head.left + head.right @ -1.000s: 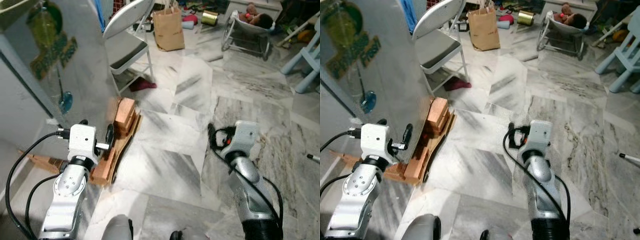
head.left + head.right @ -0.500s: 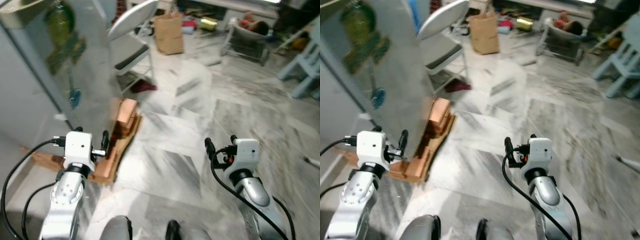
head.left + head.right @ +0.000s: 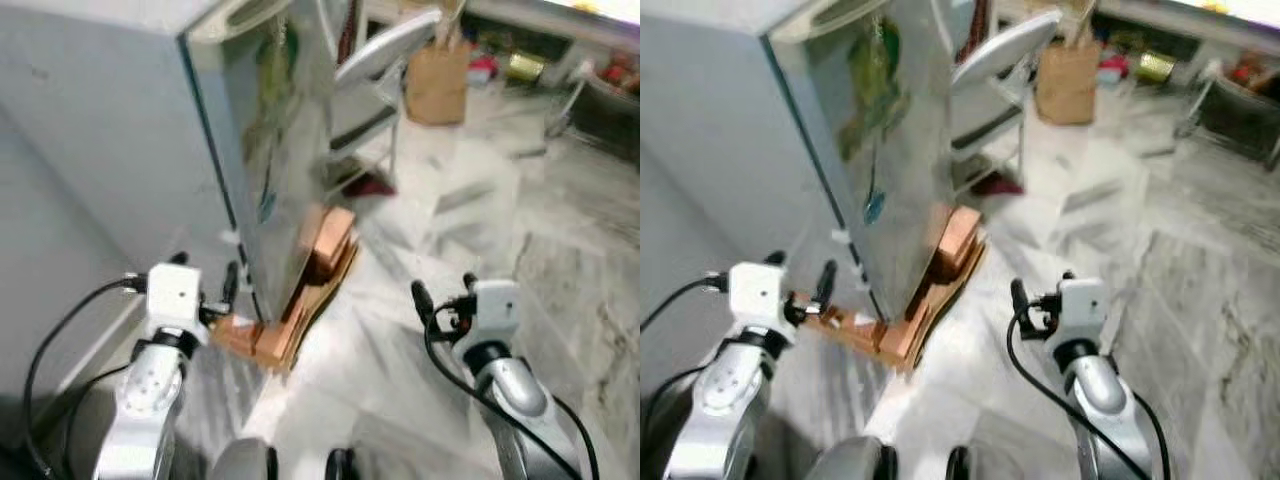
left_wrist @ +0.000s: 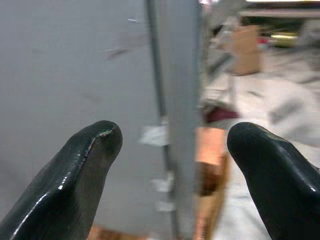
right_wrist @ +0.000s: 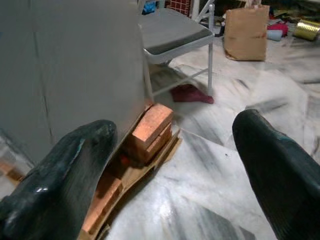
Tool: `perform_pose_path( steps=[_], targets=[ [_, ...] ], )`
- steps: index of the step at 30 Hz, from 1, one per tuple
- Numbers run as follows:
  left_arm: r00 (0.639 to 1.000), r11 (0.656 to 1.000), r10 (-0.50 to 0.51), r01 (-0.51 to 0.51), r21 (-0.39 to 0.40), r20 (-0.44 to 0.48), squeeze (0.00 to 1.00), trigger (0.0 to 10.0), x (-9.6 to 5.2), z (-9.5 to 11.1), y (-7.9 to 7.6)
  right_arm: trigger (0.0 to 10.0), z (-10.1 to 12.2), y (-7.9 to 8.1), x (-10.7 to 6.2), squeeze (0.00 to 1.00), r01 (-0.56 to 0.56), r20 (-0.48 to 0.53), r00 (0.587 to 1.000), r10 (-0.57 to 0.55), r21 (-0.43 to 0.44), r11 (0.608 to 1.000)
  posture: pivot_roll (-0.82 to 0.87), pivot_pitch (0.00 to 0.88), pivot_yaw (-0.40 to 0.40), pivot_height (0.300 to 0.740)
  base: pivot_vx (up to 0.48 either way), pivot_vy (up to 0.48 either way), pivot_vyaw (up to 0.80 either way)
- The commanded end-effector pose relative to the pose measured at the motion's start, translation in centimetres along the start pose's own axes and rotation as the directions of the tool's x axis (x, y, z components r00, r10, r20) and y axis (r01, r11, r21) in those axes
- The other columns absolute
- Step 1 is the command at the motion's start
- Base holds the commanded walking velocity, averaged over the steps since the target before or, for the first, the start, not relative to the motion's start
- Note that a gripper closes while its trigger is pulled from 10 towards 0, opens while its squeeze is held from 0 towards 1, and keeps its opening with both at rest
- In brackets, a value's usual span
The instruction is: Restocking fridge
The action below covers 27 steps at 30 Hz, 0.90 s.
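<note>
Head views, blurred: I have the fridge (image 3: 855, 140) ahead on my left, door shut, its base propped on bricks (image 3: 955, 240) and cardboard, presumably to level it on the marble floor (image 3: 450, 230). Left gripper (image 4: 172, 165) is held out, fingers spread and holding nothing, aimed along the door's edge seam; I judge that lines it up for opening. Right gripper (image 5: 175, 165) is likewise spread and unloaded, facing the bricks, with a folding chair (image 5: 172, 32) and paper bag (image 5: 245, 27) beyond. No stock in hand; restocking not begun.
</note>
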<state>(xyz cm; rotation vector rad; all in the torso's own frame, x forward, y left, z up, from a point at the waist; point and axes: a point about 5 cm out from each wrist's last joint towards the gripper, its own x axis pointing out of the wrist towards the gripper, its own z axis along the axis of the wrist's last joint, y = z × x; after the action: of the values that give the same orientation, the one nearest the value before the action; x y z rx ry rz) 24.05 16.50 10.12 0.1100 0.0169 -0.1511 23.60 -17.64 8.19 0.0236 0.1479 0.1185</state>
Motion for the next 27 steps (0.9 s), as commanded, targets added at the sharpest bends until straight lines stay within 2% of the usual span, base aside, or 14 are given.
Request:
perform_pose_path(
  steps=[1,4,7,18,21,23,27],
  targets=[
    [0.999,0.999,-0.039,0.039,-0.005,-0.011,0.0,10.0,-0.1,0.0,0.0,10.0,0.4,-0.2,0.0,0.0,0.02,0.011,1.0,-0.021,0.019,1.0,0.12,0.142,-0.082,0.74,0.0,0.0,0.0],
    [0.999,0.999,-0.048,0.048,0.004,-0.01,0.0,10.0,-0.2,0.1,0.0,10.0,0.3,-0.1,0.1,0.0,0.022,0.005,1.0,-0.022,0.022,1.0,0.12,0.144,-0.084,0.74,0.0,0.0,0.0],
    [0.998,0.998,-0.057,0.057,-0.011,-0.011,0.0,10.0,-0.2,0.1,-0.1,10.0,0.1,-0.3,0.1,0.0,0.036,-0.024,0.999,-0.035,0.036,0.999,0.12,0.145,-0.084,0.74,0.0,0.0,-0.8],
    [0.997,0.997,-0.077,0.077,-0.028,-0.005,0.0,10.0,-0.3,0.3,-0.2,10.0,0.2,-0.3,0.2,0.0,0.031,-0.025,0.999,-0.03,0.03,0.999,0.12,0.151,-0.09,0.74,0.0,0.0,-0.8],
    [1.0,1.0,-0.026,0.026,-0.007,-0.005,0.0,10.0,0.0,0.3,0.5,10.0,0.2,-0.3,0.3,0.0,0.028,-0.023,0.999,-0.028,0.027,0.999,0.11,0.155,-0.092,0.74,0.0,0.0,-0.8],
    [0.999,0.999,0.042,-0.042,-0.006,-0.005,0.0,10.0,0.5,0.3,1.6,10.0,0.5,-0.2,0.5,0.0,0.028,-0.017,0.999,-0.027,0.023,0.999,0.12,0.164,-0.094,0.74,0.0,0.0,-0.8],
    [0.997,0.997,0.08,-0.08,0.016,0.008,0.0,10.0,1.3,0.7,2.5,10.0,1.1,0.1,0.9,0.0,0.024,0.003,1.0,-0.024,0.019,1.0,0.11,0.177,-0.092,0.74,0.0,0.0,-0.39]
  ],
)
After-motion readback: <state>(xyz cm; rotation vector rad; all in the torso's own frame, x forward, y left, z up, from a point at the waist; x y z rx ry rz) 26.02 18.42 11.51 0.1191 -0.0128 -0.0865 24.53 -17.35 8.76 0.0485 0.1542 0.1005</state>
